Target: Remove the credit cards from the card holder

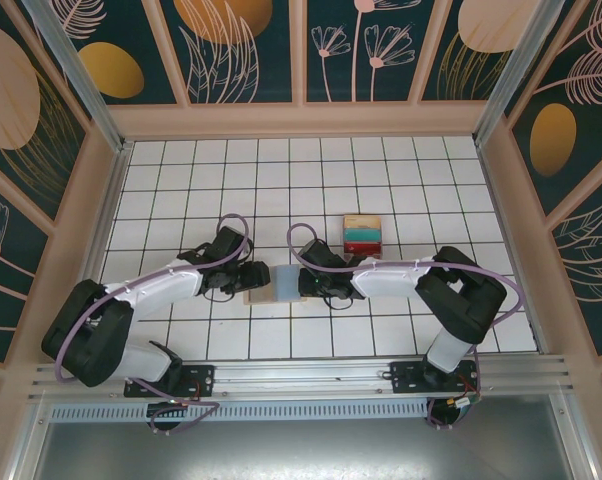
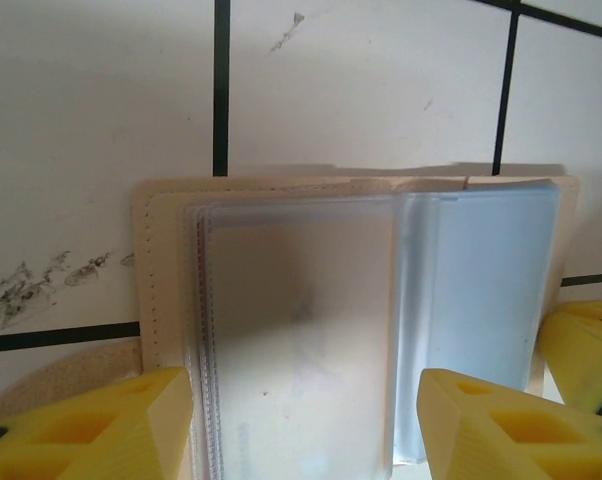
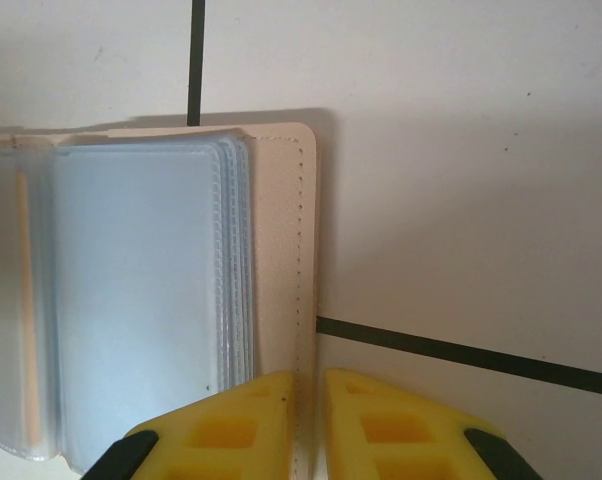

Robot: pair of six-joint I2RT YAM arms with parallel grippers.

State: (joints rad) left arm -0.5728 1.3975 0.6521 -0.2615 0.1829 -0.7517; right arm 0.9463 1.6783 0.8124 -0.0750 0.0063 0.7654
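Tan leather-look card holder (image 1: 279, 284) lies opened flat on the tiled bench (image 1: 381, 170), between my 2 hands. My right hand (image 3: 309, 385) is all but closed, pinching the thin outer edge of the right cover between its fingers. My left hand (image 2: 303, 395) stands wide, its 2 fingers straddling the left bank of clear sleeves (image 2: 291, 320); whether they press that bank or merely bracket it I cannot tell.

A pile of cards (image 1: 362, 235) in red, teal and a pale tan sits apart from the holder, farther out and to the right, so I judge the job well along. The step in hand looks like steadying the holder to reach whatever remains, though no card shows through the right-hand sleeves. The next move, as I judge it, calls for keeping that cover pinned while 1 hand narrows onto any remaining card's edge and slides it along its sleeve, without dragging the whole holder.

Opened, the holder's long axis runs left to right across the bench and its spine runs near to far, covers down and sleeves up. Which way the sleeve mouths face I cannot make out.
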